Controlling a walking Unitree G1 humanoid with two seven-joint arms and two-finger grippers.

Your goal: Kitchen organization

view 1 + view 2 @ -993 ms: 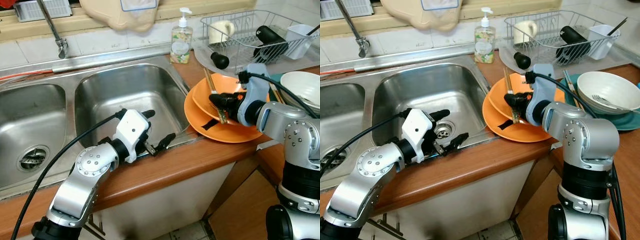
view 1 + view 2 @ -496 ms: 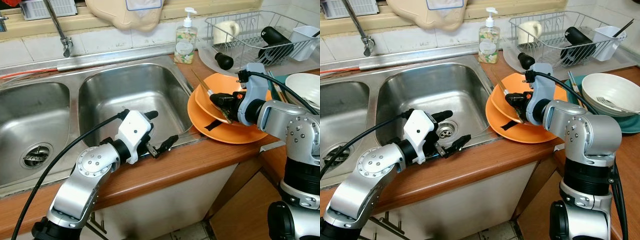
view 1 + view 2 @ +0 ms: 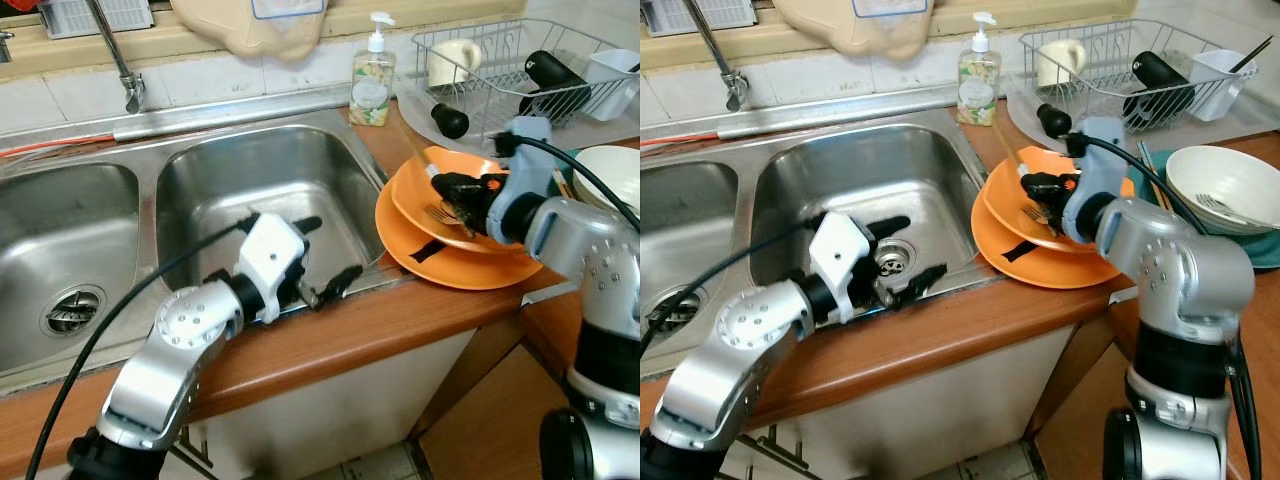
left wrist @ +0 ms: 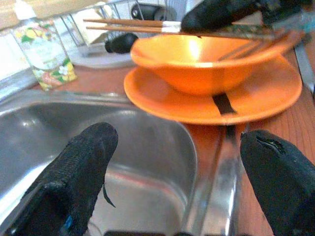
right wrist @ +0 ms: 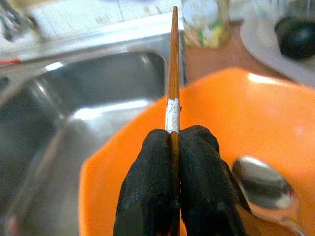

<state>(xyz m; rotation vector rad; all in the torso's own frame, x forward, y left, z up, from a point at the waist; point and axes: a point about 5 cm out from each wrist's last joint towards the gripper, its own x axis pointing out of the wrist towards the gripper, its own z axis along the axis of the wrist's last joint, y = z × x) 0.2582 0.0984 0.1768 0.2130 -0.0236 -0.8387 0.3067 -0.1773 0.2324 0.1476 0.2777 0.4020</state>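
My right gripper (image 3: 441, 184) is shut on a pair of wooden chopsticks (image 5: 173, 64) and holds them just above the orange bowl (image 3: 470, 222). That bowl sits on an orange plate (image 3: 440, 262) at the counter's right, beside the sink. A metal spoon (image 5: 263, 188) lies in the bowl. The chopsticks (image 4: 128, 25) point toward the sink and the soap bottle. My left gripper (image 3: 322, 254) hangs open over the front rim of the right sink basin (image 3: 250, 180), with nothing between its fingers (image 4: 81, 162).
A soap bottle (image 3: 370, 82) stands behind the sink. A wire dish rack (image 3: 520, 70) holds a mug, a dark bottle and a white cup. A white bowl (image 3: 615, 175) with a fork sits far right. The faucet (image 3: 115, 60) rises behind the left basin (image 3: 60, 250).
My right gripper still holds the chopsticks above the bowl, their tips toward the sink. The left gripper stays over the basin rim. The camera shifted slightly.
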